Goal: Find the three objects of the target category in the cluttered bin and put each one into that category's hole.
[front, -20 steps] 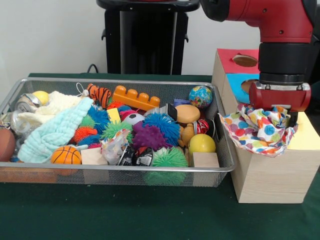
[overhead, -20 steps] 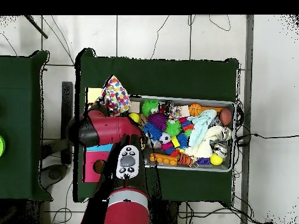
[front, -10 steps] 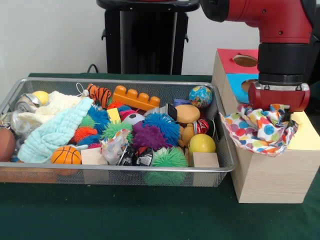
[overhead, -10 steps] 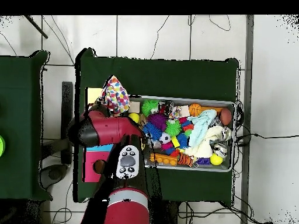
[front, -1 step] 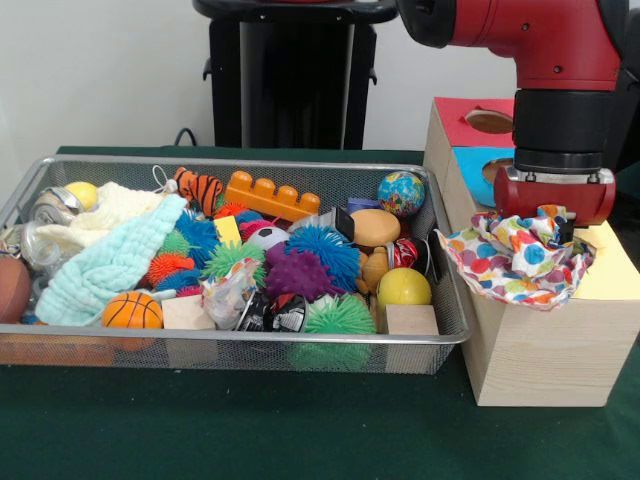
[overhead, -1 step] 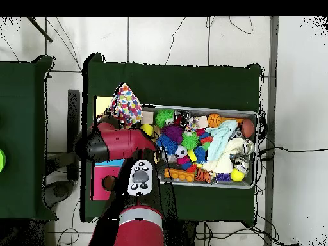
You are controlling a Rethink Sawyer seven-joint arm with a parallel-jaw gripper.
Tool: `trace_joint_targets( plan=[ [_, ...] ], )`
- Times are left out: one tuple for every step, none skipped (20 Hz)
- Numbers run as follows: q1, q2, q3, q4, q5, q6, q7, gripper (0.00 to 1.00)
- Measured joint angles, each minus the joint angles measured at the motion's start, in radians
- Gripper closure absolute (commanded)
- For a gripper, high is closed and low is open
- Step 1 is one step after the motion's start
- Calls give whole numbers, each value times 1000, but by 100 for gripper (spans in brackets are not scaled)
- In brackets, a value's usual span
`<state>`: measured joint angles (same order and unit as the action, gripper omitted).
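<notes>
Worktop (front, -1 step: 200, 430): covered in dark green cloth; it carries a wire basket on the left and a wooden box on the right, in the front view.
Basket (front, -1 step: 250, 345): silver mesh, long and shallow, crammed with toys and cloths.
Basket, left end: a brown ball (front, -1 step: 10, 288) against the wall, a crushed can (front, -1 step: 52, 206), a small yellow ball (front, -1 step: 82, 193), a cream cloth (front, -1 step: 105, 212) and a pale green towel (front, -1 step: 110, 262) draped across them.
Basket, near edge: a small basketball (front, -1 step: 132, 311) beside a wooden block (front, -1 step: 188, 312).
Basket, middle: a striped orange toy (front, -1 step: 200, 187), an orange building brick (front, -1 step: 272, 197), spiky rubber balls in blue (front, -1 step: 325, 250), purple (front, -1 step: 297, 275) and green (front, -1 step: 340, 318).
Basket, right end: a globe ball (front, -1 step: 401, 192) at the far corner, a smooth yellow ball (front, -1 step: 404, 288), a second wooden block (front, -1 step: 411, 320) just below it.
Wooden box (front, -1 step: 540, 350): pale wood, its top in red, blue and yellow panels; round holes show in the red and blue ones.
Spotted cloth (front, -1 step: 515, 262): white with coloured dots, bunched on the box top at the yellow panel, one fold hanging over the box's edge toward the basket.
Gripper (front, -1 step: 556, 222): hangs down at a slant from the red arm, its lower end buried in the spotted cloth.
Fingers: hidden by the cloth in both views, so I cannot tell whether they are apart or together.
</notes>
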<state>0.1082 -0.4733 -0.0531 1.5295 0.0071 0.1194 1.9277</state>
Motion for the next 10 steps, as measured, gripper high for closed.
trace_joint_targets(
  plan=[
    [-2,0,2,0,0,0,0,100],
    [-7,-1,8,2,0,0,0,100],
    [-12,-2,12,4,0,0,0,100],
    [-17,-4,18,7,0,0,0,100],
    [-23,-9,24,12,0,1,0,100],
    [-30,-20,30,23,0,7,0,100],
    [-31,-32,31,34,0,16,0,100],
    [-30,-40,31,40,0,23,0,100],
    [-30,-48,31,45,0,31,0,100],
    [-29,-59,31,53,1,43,0,100]
  ],
)
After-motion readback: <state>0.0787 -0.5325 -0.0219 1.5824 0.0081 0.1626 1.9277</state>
